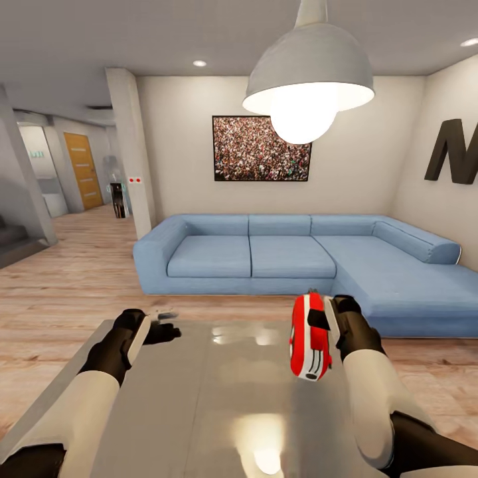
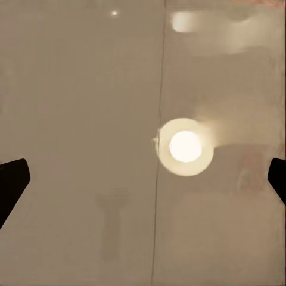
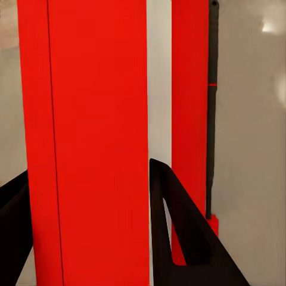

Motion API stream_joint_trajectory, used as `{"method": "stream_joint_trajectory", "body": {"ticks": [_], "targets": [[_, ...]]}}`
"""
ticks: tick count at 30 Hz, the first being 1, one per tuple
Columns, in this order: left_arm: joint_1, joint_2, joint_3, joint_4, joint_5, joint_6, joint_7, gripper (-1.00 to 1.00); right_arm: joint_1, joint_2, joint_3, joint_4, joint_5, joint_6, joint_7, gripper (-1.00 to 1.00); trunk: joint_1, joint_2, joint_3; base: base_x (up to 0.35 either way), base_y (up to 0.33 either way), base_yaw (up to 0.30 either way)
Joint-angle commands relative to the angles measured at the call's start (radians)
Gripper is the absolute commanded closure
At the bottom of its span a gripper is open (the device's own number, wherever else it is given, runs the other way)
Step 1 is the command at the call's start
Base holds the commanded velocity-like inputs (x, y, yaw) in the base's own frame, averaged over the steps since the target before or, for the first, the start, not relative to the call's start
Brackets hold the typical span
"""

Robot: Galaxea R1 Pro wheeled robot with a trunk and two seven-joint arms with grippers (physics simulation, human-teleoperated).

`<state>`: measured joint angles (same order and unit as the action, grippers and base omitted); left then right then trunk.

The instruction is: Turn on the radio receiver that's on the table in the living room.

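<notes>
The red radio receiver with white sides hangs tilted just above the right half of the glossy grey table, and my right gripper is shut on it. In the right wrist view its red body sits between the dark fingers, with the thin wire handle alongside. My left gripper hovers open over the table's far left part. In the left wrist view its fingertips stand wide apart above the bare tabletop, and nothing is between them.
A blue L-shaped sofa runs behind the table and along the right. A grey dome pendant lamp hangs overhead and its glare reflects in the tabletop. A framed crowd picture hangs on the back wall. Light wood floor lies to the left.
</notes>
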<state>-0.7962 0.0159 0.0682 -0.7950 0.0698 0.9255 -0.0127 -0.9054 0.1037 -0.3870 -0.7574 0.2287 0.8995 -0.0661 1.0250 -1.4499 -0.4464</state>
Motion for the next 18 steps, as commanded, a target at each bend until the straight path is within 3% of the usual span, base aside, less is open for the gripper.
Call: {"method": "stream_joint_trajectory", "body": {"ticks": [1,5,8,11,18], "targets": [[0.000,0.000,0.000,0.000,-0.001,-0.013,-0.028,-1.00,-0.001,-0.002,0.002,-0.001,0.003,0.000,0.005,1.00,0.000,0.000,0.000,0.000,0.000,0.000],[0.000,0.001,0.000,0.000,-0.001,-0.046,-0.094,-1.00,-0.001,-0.013,0.004,-0.003,0.003,0.000,0.024,1.00,0.000,0.000,0.000,0.000,0.000,0.000],[0.000,0.001,0.000,-0.002,-0.001,-0.058,-0.134,-1.00,-0.001,-0.023,0.005,-0.016,0.004,-0.001,0.078,1.00,0.000,0.000,0.000,0.000,0.000,0.000],[0.000,0.001,0.002,-0.004,-0.001,-0.095,-0.215,-1.00,-0.002,-0.061,0.005,-0.028,0.004,-0.001,0.176,1.00,0.000,0.000,0.000,0.000,0.000,0.000],[0.000,0.000,0.001,-0.004,-0.001,-0.163,-0.311,-1.00,-0.003,-0.079,0.005,-0.031,0.005,-0.003,0.208,1.00,0.000,0.000,0.000,0.000,0.000,0.000]]}}
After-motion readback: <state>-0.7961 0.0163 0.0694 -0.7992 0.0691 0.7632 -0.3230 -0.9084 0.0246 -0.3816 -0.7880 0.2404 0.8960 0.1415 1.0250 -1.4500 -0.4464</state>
